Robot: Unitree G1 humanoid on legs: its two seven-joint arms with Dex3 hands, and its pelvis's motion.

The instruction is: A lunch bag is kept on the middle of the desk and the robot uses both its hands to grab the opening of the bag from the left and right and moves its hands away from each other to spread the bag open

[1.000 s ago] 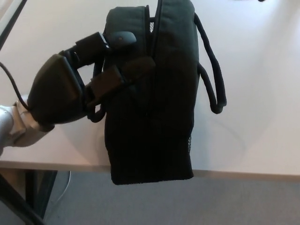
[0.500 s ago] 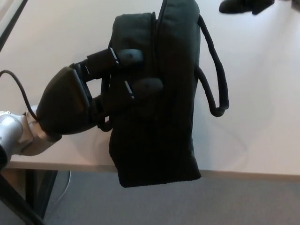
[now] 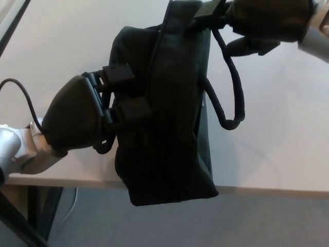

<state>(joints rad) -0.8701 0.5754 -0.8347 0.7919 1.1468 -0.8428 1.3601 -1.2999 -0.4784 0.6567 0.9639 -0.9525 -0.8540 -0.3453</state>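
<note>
Lunch bag (image 3: pixel 169 128), left robot hand gripping, right one reaching for it

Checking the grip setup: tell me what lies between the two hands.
In the head view, only the black fabric lunch bag lies between the left hand and the right hand; the left hand grips it and the right hand is reaching for it.

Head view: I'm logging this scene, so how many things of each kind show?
Lunch bag: 1
Robot hands: 2, the left hand and the right hand
Desk: 1
Total: 4
</note>
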